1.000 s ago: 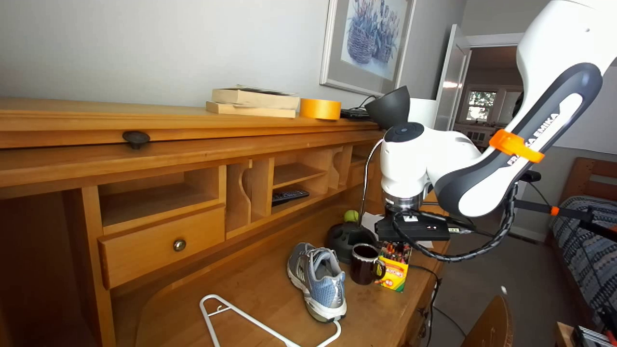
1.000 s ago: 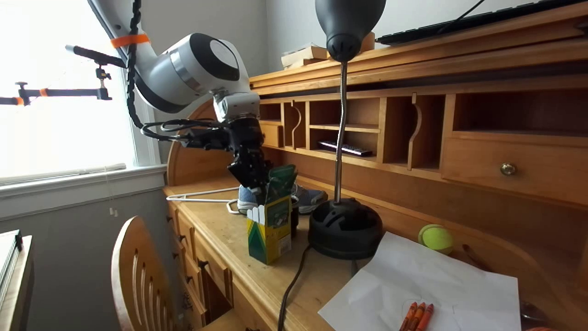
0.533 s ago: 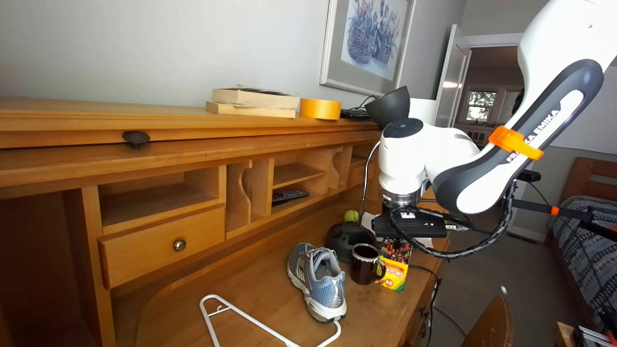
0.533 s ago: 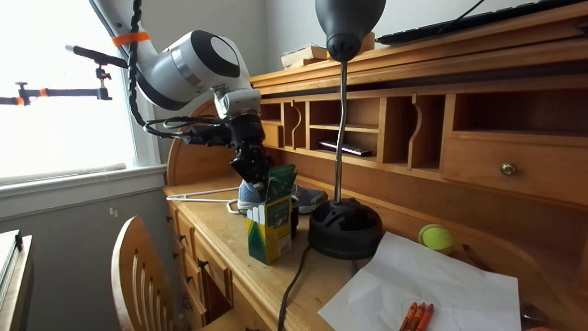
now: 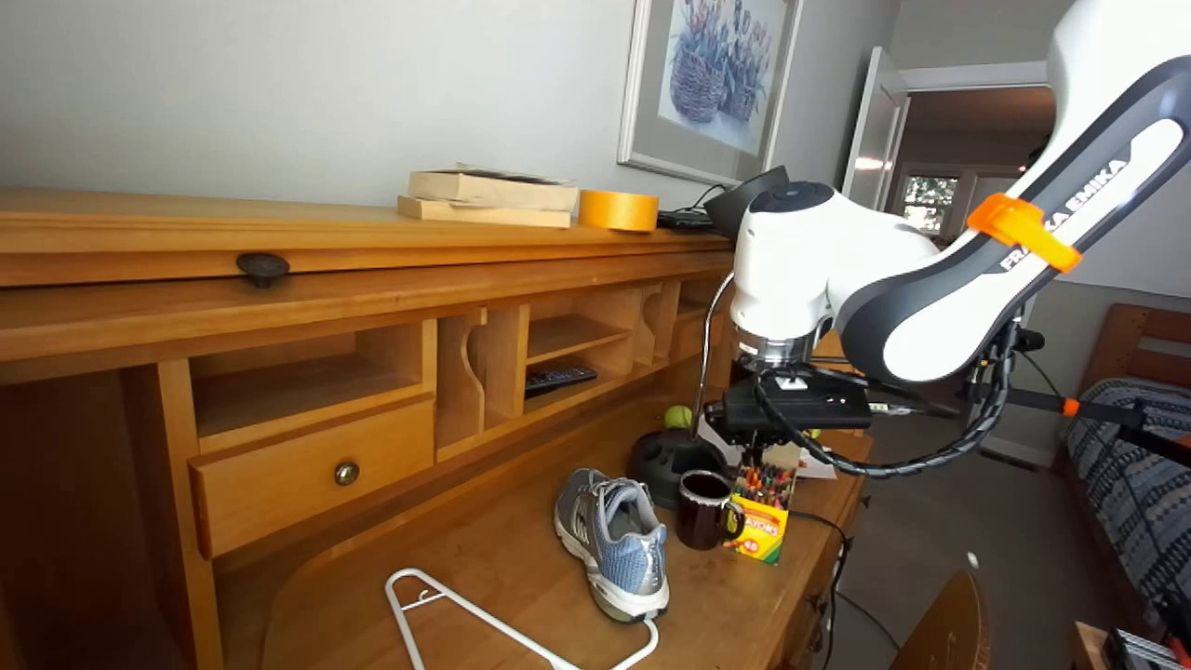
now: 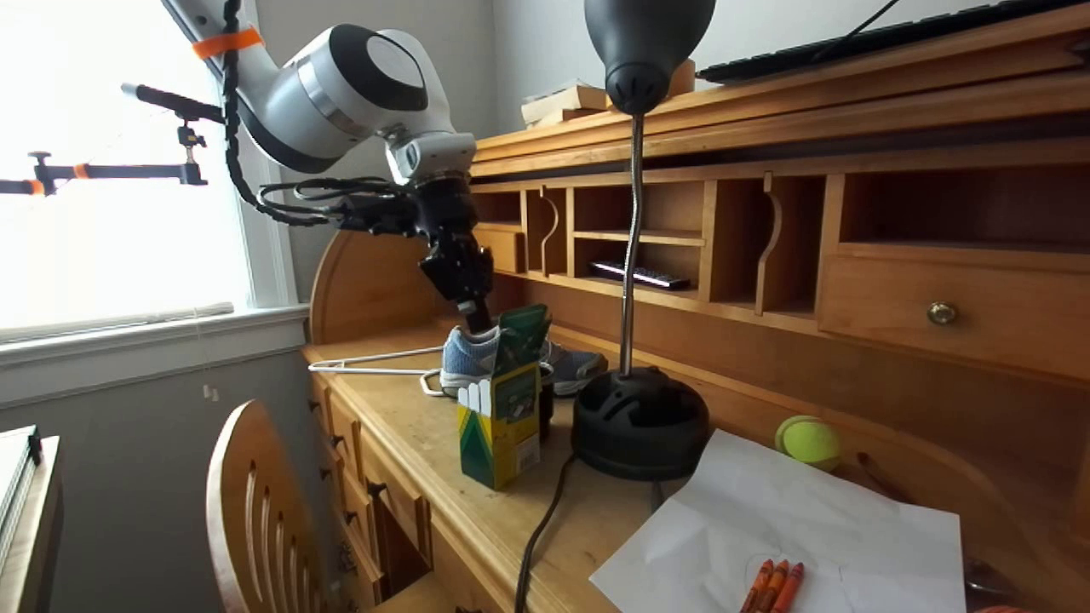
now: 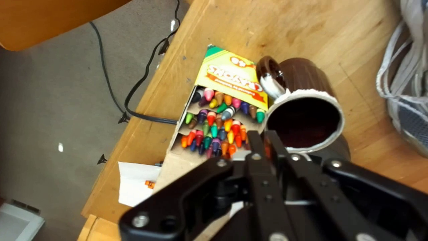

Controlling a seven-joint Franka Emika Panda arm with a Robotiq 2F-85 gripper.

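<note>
Hanging point-down over a cluttered desk [image 5: 447, 558], the black gripper [image 7: 264, 134] was poised just above the open top of a crayon box [image 7: 234, 78], with no contact evident. Its fingers [image 7: 256, 144] were drawn nearly together; a reddish sliver showed in the narrow gap, but whether it was something pinched there or merely the scene beyond could not be told. In the wrist view, the rows of crayons [image 7: 214, 130], tips up, lay to the left of the fingertips and the brown mug [image 7: 302, 73] to the right, placing the fingers over the border between the two. The yellow-and-green box stood upright, its long axis vertical and roughly in line with the downward fingers; its raised flap [image 6: 521, 336] appeared just beside them in an exterior view. The mug stood next to the box, its handle turned that way. Around them were the black lamp base [image 6: 639, 434] and a gray-blue running shoe [image 5: 625, 556]. Toward the desk's far end from the shoe, three orange-red crayons [image 6: 773, 587] lay on a white sheet of paper [image 6: 869, 519], near a tennis ball [image 6: 807, 441]. At the back, a remote [image 5: 558, 378] rested in a lower pigeonhole [image 5: 609, 369].
</note>
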